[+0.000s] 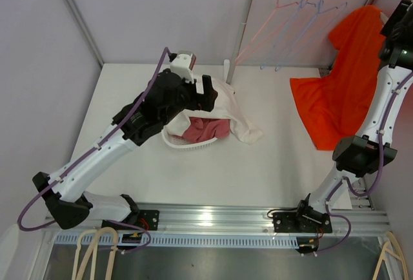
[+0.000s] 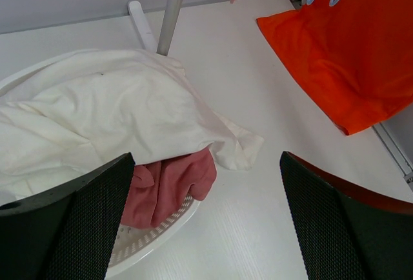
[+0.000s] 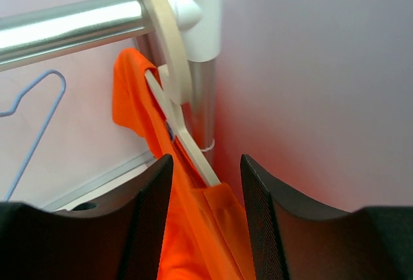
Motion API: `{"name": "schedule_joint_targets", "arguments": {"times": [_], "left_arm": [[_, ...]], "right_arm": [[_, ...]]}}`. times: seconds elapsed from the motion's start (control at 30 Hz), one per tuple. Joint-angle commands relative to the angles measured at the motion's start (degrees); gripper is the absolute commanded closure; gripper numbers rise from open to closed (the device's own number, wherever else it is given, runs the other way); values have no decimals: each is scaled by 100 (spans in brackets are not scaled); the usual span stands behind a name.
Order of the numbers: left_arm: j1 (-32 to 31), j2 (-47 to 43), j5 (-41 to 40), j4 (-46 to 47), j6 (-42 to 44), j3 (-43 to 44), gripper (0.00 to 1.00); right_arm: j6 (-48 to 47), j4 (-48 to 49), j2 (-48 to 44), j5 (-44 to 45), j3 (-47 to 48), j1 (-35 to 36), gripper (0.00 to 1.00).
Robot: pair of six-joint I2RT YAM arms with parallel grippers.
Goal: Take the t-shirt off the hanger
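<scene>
At surface's (image 1: 271, 157) far right corner, right tool (image 3: 205, 183) hangs open by limp, light t-shirt (image 3: 197, 235) on hanger (image 3: 181, 128); pinch shoulder fabric.

The orange t-shirt (image 3: 132, 106) hangs on a pale, flat hanger (image 3: 184, 137) (hooked over the rail (image 3: 64, 28)) just ahead of my right jaws, its sloping arm and the cloth running down between them.
</scene>
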Motion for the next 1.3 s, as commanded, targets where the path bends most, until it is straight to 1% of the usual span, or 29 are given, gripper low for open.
{"name": "schedule_joint_targets", "arguments": {"times": [0.0,0.1,0.2,0.27,0.6,0.7,0.73,0.9,1.0,1.03,1.1,1.27], "left_arm": [[-92,86,-151,-3,149,241,0],[-118,165,-159,6,149,294,0],[-179,270,-194,-56,228,452,0],[-241,323,-317,-73,316,540,0],[-294,385,-405,-117,404,575,0],[-294,332,-485,-135,474,549,1],[-294,323,-502,-126,483,540,1],[-294,341,-546,-152,553,523,1],[-294,341,-564,-144,580,523,0],[-294,350,-564,-135,597,505,1],[-294,358,-581,-126,624,514,0],[-294,367,-564,-91,615,453,0]], "right_arm": [[93,444,145,-468,341,-49,50],[136,436,356,-670,604,-119,51],[373,602,480,-1205,596,-242,54],[461,742,515,-1303,587,-260,57],[471,1094,770,-1373,640,-260,57],[435,1183,884,-1409,640,-260,67],[427,1244,936,-1409,631,-260,69],[356,1367,1060,-1374,631,-260,69],[321,1429,1121,-1382,631,-260,74],[321,1438,1130,-1382,640,-260,87],[303,1482,1148,-1348,640,-251,100],[295,1438,1078,-1180,702,-137,100]]}}
